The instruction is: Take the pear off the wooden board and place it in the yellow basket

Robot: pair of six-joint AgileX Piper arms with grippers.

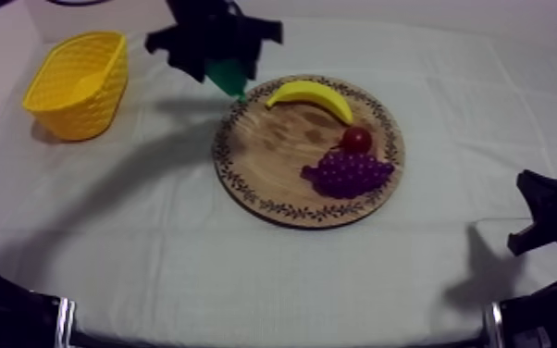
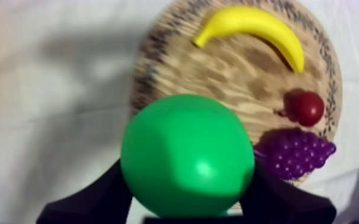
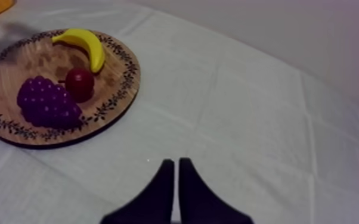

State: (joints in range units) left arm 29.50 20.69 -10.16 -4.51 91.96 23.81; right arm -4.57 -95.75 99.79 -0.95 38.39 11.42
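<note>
The green pear [image 1: 228, 76] hangs in the air above the far left rim of the round wooden board [image 1: 273, 157], held by my left gripper [image 1: 219, 57], whose black fingers [image 2: 92, 196] are shut on the pear [image 2: 188, 155]. The yellow basket [image 1: 79, 83] stands at the far left of the table, a little to the left of the pear. My right gripper [image 3: 175, 179] rests shut over bare cloth at the near right [image 1: 546, 217], apart from the board [image 3: 116, 89].
A banana [image 1: 312, 95], a small red fruit [image 1: 356, 139] and a bunch of purple grapes [image 1: 347, 172] lie on the board. Open grey-white cloth stretches between board and basket and across the front of the table.
</note>
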